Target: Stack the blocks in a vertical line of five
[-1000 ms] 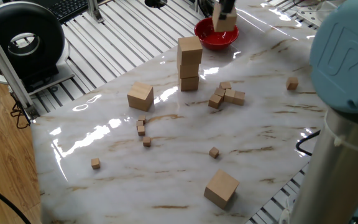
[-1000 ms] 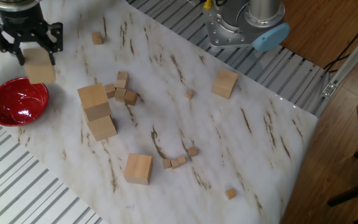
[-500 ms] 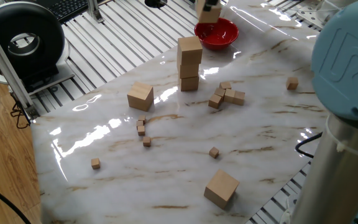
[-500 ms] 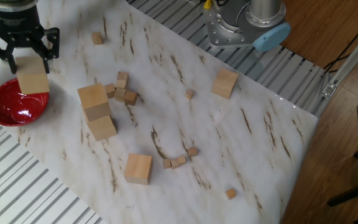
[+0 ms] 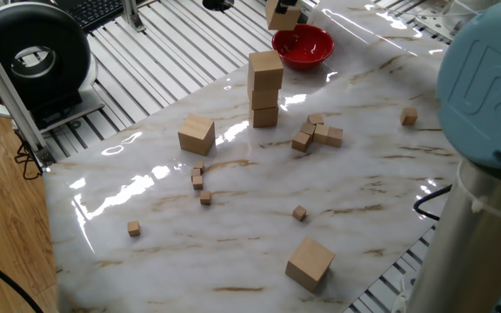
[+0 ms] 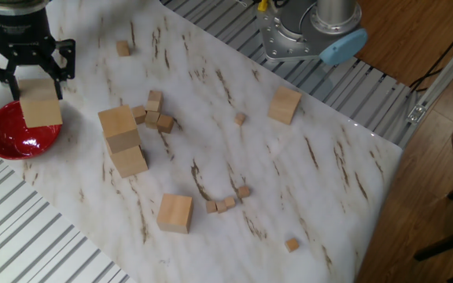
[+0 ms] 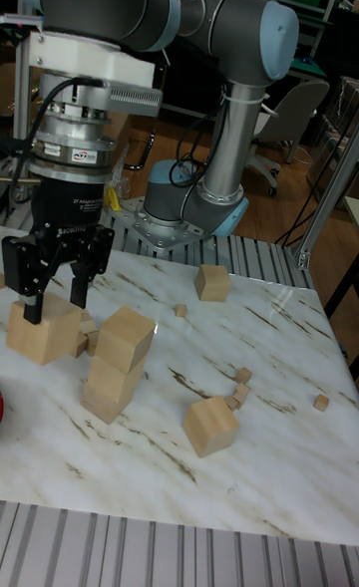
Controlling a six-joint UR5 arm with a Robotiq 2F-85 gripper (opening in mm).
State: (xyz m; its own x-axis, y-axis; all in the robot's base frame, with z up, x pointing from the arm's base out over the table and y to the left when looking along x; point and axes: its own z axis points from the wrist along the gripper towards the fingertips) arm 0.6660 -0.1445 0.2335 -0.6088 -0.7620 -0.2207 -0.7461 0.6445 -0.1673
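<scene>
Tall fixed view: gripper (image 7: 55, 310) fingers clamped on a block (image 7: 43, 331), held off the table (image 7: 279, 428) just beside the three-block stack (image 7: 118, 365), near the table's edge over the red bowl (image 6: 20, 135).

We see robotics lab: grey-and-blue industrial robot arm (image 7: 214, 29) bolted beside white marble-patterned tabletop (image 6: 305, 181) on ribbed aluminium frame (image 5: 155, 61); black keyboard (image 5: 94, 10), round black fan-like device (image 5: 29, 54), grey office chair (image 7: 284, 124), wood floor (image 6: 415, 39).
</scene>
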